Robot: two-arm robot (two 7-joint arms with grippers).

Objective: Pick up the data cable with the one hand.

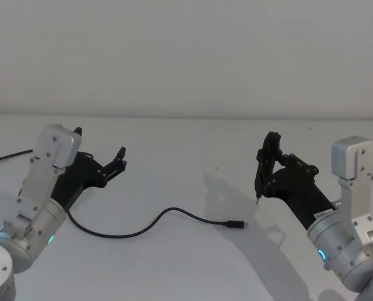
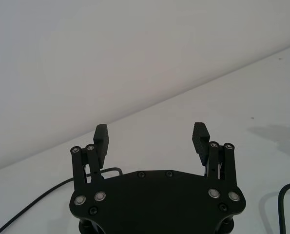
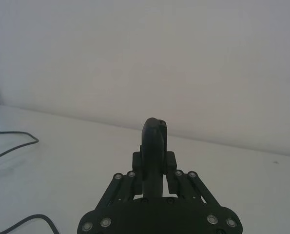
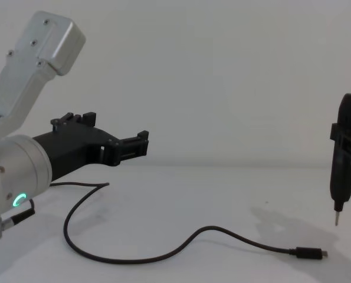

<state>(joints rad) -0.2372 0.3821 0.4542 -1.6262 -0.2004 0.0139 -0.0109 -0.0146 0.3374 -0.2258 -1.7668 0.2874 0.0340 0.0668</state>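
Approach step, nothing grasped: left gripper (image 2: 150, 130) hovers over the table (image 1: 173, 141), fingers (image 2: 201, 134) spread. Slack cable (image 1: 142, 231) lies on the table, running from below it rightward to its plug (image 1: 235, 224). Parked right gripper (image 3: 154, 162) clamps a pen-like tool (image 4: 343, 159). Next: lower left fingers astride the cable.

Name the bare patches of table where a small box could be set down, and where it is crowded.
Bare: the far strip of table between the open left pincer and the right pincer, shut on a dark tool; also the near edge before the data cable. Crowded: the middle, where the cable runs from the left pincer's side to its plug.
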